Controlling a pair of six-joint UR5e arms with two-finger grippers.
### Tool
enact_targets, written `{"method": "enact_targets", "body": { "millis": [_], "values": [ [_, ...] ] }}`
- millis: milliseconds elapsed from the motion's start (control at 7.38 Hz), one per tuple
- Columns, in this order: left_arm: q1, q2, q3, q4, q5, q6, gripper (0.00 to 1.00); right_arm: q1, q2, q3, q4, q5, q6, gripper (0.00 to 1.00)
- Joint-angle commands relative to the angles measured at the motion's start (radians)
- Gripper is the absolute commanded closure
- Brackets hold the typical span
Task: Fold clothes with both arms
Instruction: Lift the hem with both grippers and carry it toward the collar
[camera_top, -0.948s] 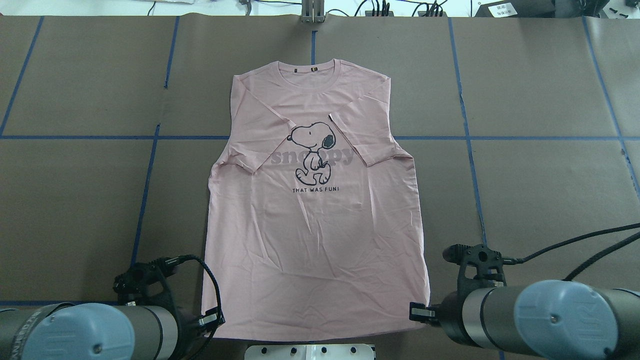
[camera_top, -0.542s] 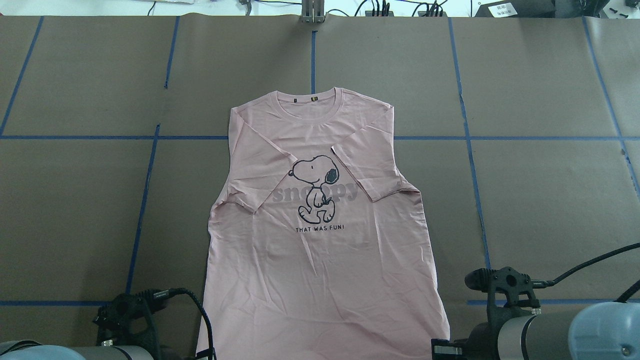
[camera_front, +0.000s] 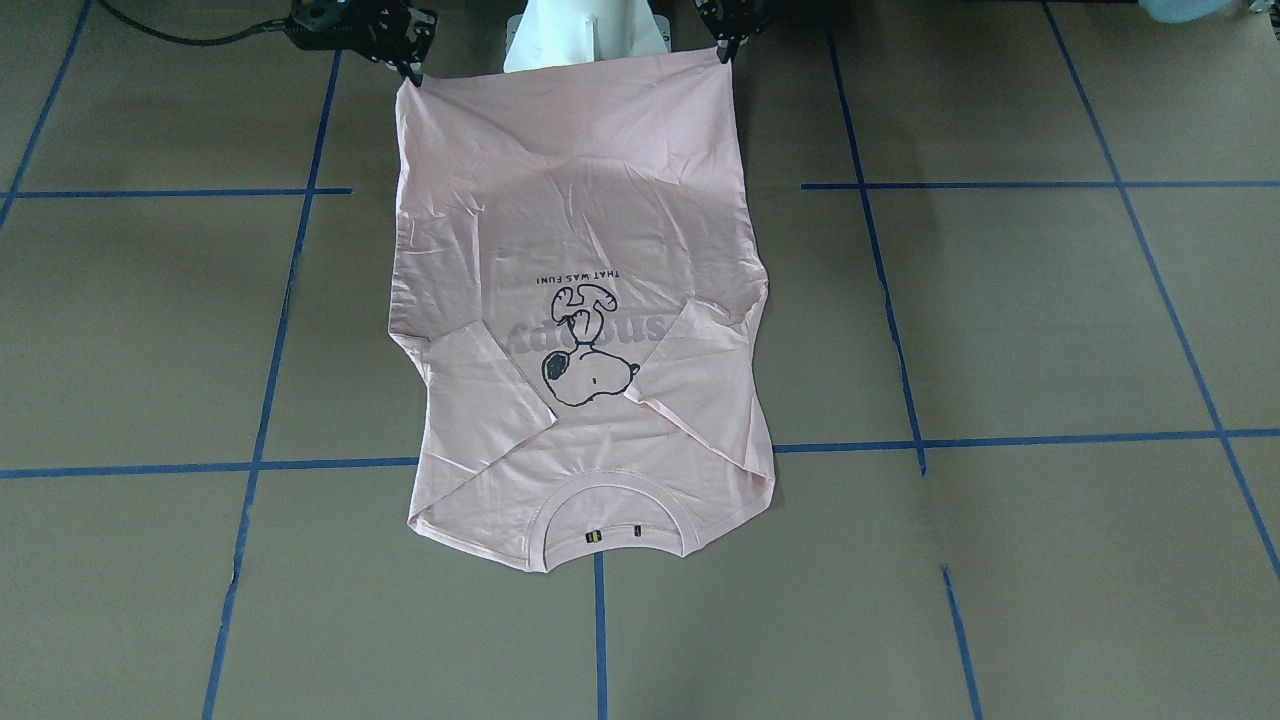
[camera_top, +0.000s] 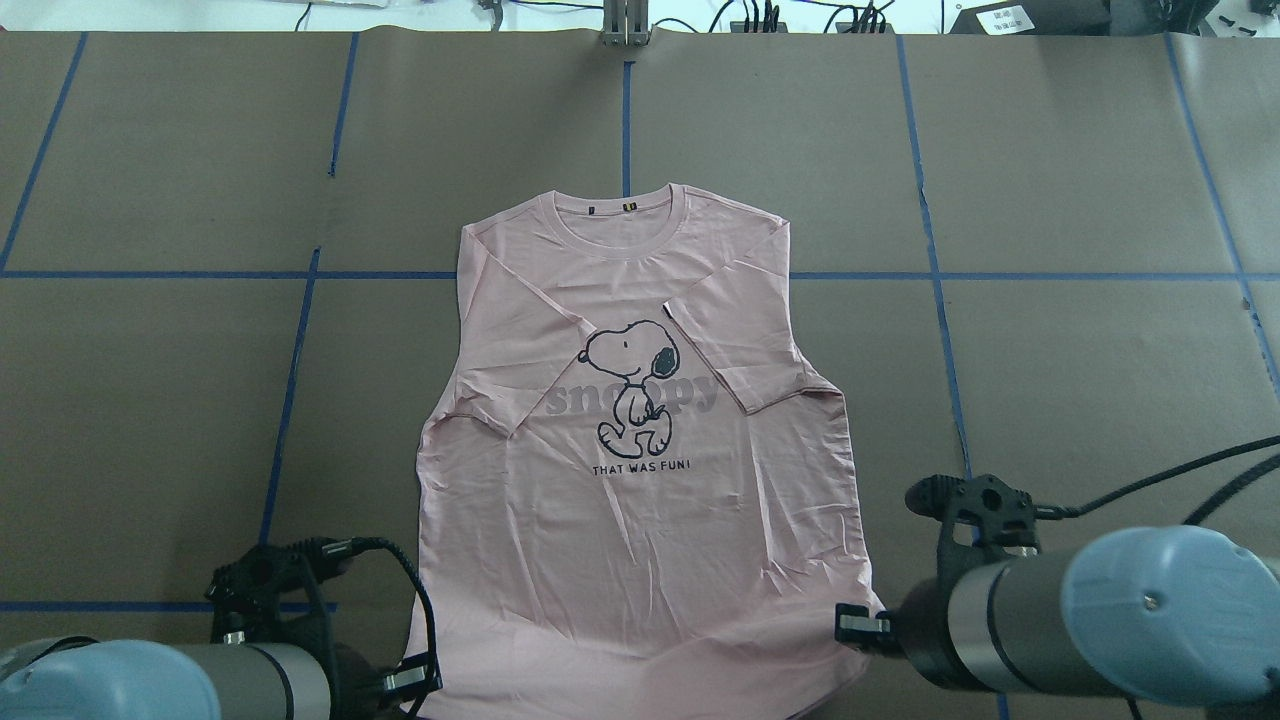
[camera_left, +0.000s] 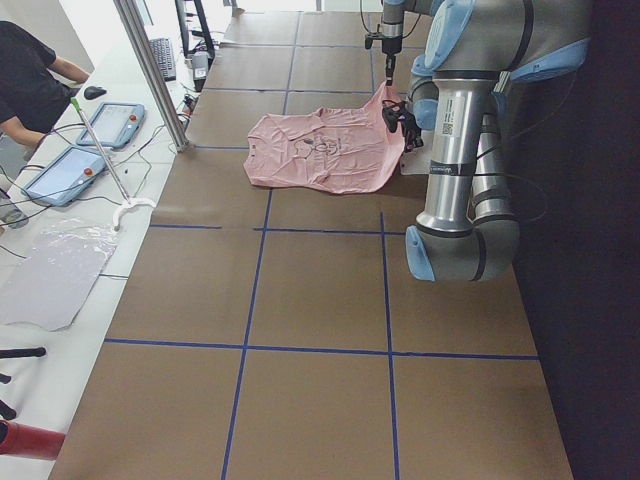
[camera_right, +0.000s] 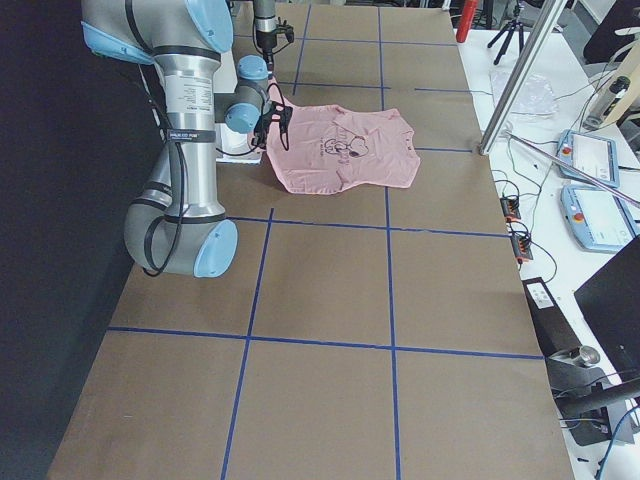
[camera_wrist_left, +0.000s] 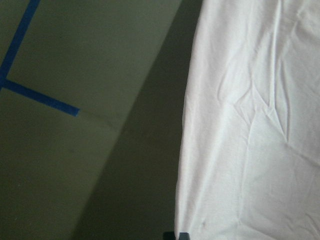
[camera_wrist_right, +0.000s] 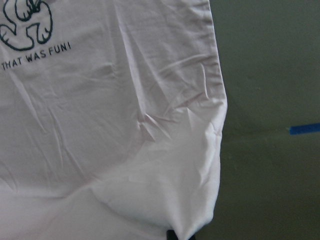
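The pale pink T-shirt (camera_top: 640, 500) lies print side up on the brown table, collar away from me, both sleeves folded in over the chest. The dog print (camera_top: 632, 385) faces up. My left gripper (camera_top: 415, 685) is shut on the shirt's near left hem corner. My right gripper (camera_top: 850, 625) is shut on the near right hem corner. In the front-facing view the hem is stretched between the left gripper (camera_front: 722, 45) and the right gripper (camera_front: 410, 70), lifted well off the table. Each wrist view shows fabric (camera_wrist_left: 250, 125) (camera_wrist_right: 110, 125) hanging from the fingertips.
The white pedestal base (camera_front: 585, 35) stands just behind the hem. Blue tape lines (camera_top: 290, 380) grid the table. At the far side an operator (camera_left: 30, 80) sits by tablets (camera_left: 105, 125), a metal post (camera_left: 150, 70) and a plastic bag (camera_left: 55, 275).
Both grippers dragged the shirt toward me by its hem, so the collar slid nearer. Then they came back forward a little, the right more, and the lower fabric wrinkled.
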Motion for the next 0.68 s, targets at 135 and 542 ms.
{"method": "enact_targets", "body": {
  "millis": [135,542],
  "values": [
    [-0.190,-0.047,0.105,-0.052,-0.002,0.221,1.00,0.203,0.243,-0.250,0.008,-0.016,-0.274,1.00],
    [-0.335,-0.058,0.289,-0.188,-0.004,0.336,1.00,0.379,0.280,-0.388,0.015,-0.013,-0.506,1.00]
  ]
}}
